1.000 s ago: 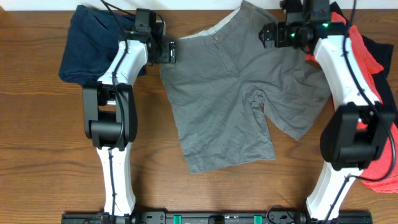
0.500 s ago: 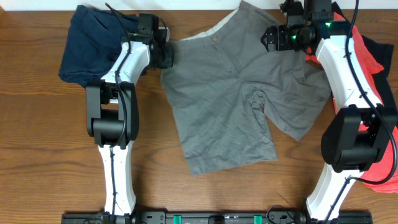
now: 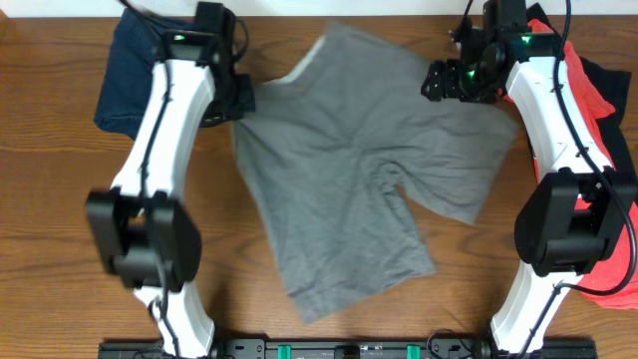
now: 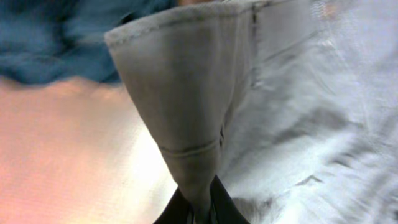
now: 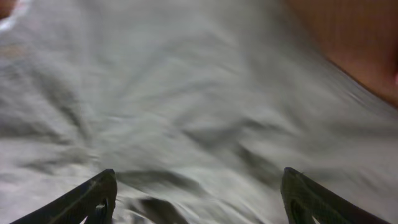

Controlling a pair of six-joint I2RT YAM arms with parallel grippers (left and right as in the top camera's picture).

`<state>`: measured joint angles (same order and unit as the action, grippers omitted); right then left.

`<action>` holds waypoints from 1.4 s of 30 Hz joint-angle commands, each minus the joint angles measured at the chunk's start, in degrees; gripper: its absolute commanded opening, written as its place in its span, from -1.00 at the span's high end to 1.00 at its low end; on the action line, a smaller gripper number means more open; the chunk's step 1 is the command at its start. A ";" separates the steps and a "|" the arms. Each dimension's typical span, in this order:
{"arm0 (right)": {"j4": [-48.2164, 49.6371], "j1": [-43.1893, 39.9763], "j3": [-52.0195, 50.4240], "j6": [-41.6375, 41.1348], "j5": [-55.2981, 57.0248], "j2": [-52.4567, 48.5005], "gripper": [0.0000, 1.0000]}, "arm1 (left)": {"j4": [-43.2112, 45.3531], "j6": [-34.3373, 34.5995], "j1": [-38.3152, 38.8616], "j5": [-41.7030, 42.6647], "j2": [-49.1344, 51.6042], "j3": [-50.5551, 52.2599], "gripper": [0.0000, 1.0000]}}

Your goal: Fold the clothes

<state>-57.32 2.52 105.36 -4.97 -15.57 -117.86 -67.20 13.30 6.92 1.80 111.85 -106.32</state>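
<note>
Grey-khaki shorts lie spread, unfolded, on the counter. Left end effector is clamped on the waistband; right end effector is apart above the cloth. No fold yet made.

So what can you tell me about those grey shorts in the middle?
The grey-khaki shorts look like soft, creased cotton, lying spread on the wooden table with both legs pointing toward the robot. A pale inner waistband shows at the far left corner, where the left gripper is shut on it, the cloth tented upward. The right gripper is open over the far right side; contact is unclear.
</note>
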 commanded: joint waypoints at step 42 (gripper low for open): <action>-3.06 21.62 -22.93 -1.16 0.42 -0.22 -0.17 | -6.51 4.81 -0.24 -10.67 -3.85 -0.02 0.88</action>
<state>-61.49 23.44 83.35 -7.29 -15.84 -118.02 -73.84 17.80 6.92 -7.73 107.85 -106.32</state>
